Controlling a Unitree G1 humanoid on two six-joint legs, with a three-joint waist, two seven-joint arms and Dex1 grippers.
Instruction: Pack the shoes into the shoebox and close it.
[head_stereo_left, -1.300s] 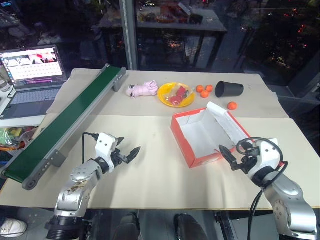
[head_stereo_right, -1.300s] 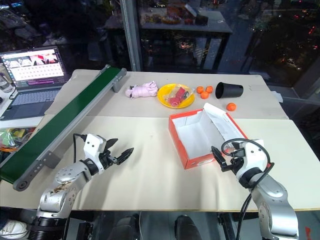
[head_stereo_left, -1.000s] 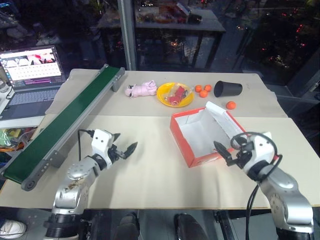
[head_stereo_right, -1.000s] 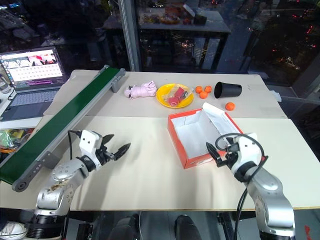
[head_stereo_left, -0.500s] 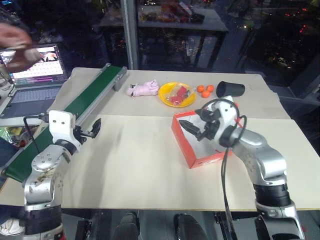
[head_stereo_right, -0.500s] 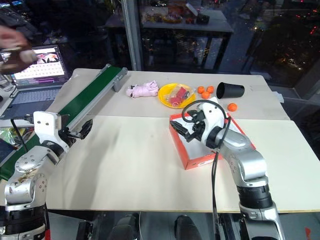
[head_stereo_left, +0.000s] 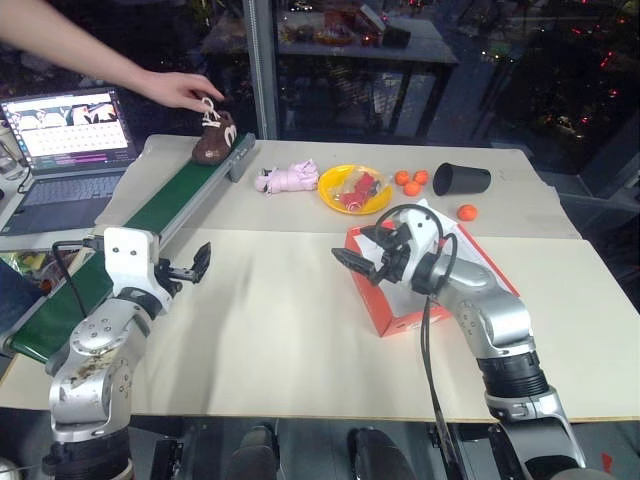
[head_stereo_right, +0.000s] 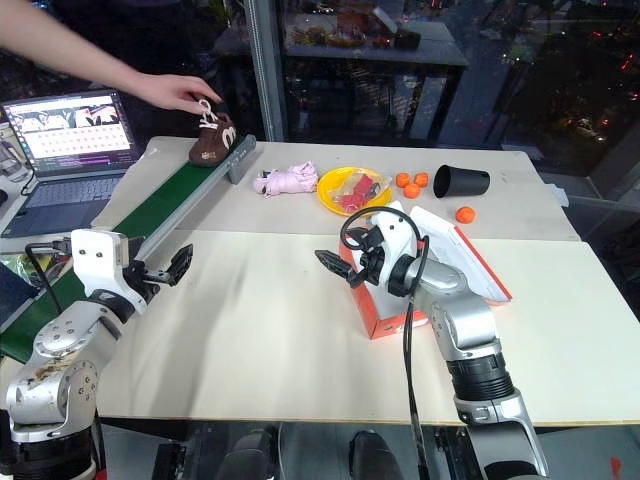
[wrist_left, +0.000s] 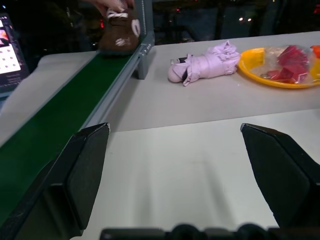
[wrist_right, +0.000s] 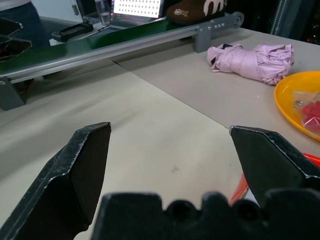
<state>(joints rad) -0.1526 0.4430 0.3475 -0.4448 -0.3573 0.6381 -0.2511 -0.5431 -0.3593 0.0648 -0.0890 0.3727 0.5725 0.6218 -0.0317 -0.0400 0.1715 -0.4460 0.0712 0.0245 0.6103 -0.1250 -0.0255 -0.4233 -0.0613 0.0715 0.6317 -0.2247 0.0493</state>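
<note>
A person's hand (head_stereo_left: 185, 90) holds one dark brown shoe (head_stereo_left: 215, 140) with white markings on the far end of the green conveyor belt (head_stereo_left: 120, 250). The shoe (wrist_left: 119, 34) also shows in the left wrist view. The red-orange shoebox (head_stereo_left: 398, 322) stands open right of the table's middle, its lid (head_stereo_left: 485, 268) leaning back to the right. My left gripper (head_stereo_left: 197, 262) hangs open and empty beside the belt's near half. My right gripper (head_stereo_left: 348, 245) hovers open and empty at the box's left edge, pointing left across the table.
A pink cloth bundle (head_stereo_left: 288, 178), a yellow plate (head_stereo_left: 330, 195) with red pieces, three oranges (head_stereo_left: 408, 182), a tipped black cup (head_stereo_left: 460, 178) and one more orange (head_stereo_left: 462, 211) lie at the back. A laptop (head_stereo_left: 65, 140) stands far left.
The person's hand has brought the shoe down onto the belt's far end. My right gripper has swung left from beside the box to its left edge. My left gripper rose and moved left.
</note>
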